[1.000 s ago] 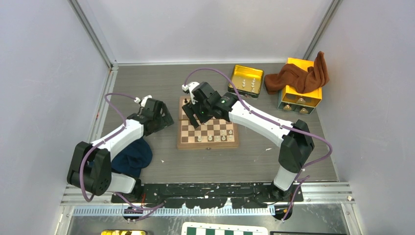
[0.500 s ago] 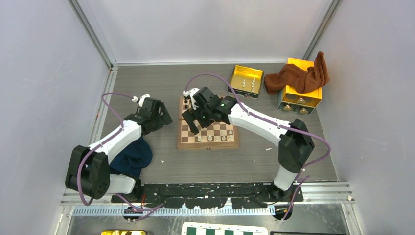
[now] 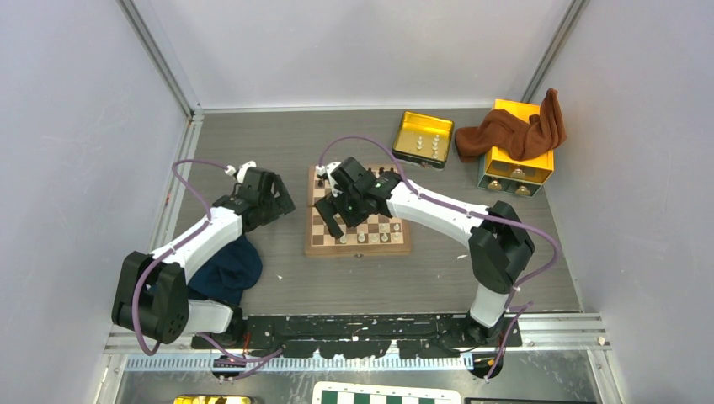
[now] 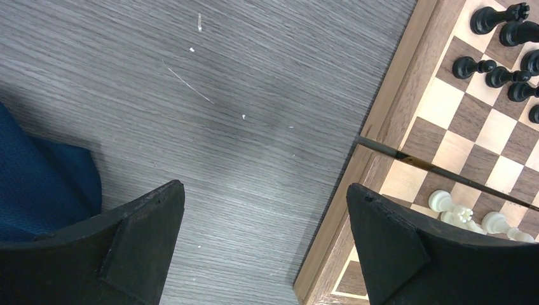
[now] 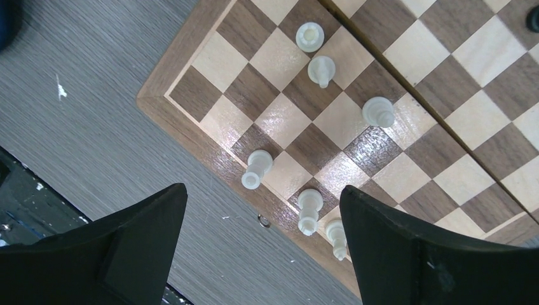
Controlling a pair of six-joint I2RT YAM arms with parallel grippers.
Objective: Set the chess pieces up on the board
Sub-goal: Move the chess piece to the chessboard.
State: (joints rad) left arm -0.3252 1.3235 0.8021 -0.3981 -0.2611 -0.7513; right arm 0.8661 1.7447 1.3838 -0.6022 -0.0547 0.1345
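Your right gripper (image 5: pixel 262 194) hangs empty, jaws apart, over the near-left corner of the small square wooden chessboard (image 5: pixel 279 60). Centre on one cream-white turned chess piece (image 5: pixel 255 169) there, descend straight, spare its neighbours. Left gripper (image 4: pixel 265 186), also apart, hovers off the board's left edge.

chess pieces (image 5: pixel 378 112) on board (image 3: pixel 396 248), tray (image 3: pixel 412 135) behind it, cloth (image 3: pixel 227 269) left

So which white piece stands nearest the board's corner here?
The white piece in the board's edge row, with only bare squares between it and the corner. The other white pieces stand farther along that row or deeper in.
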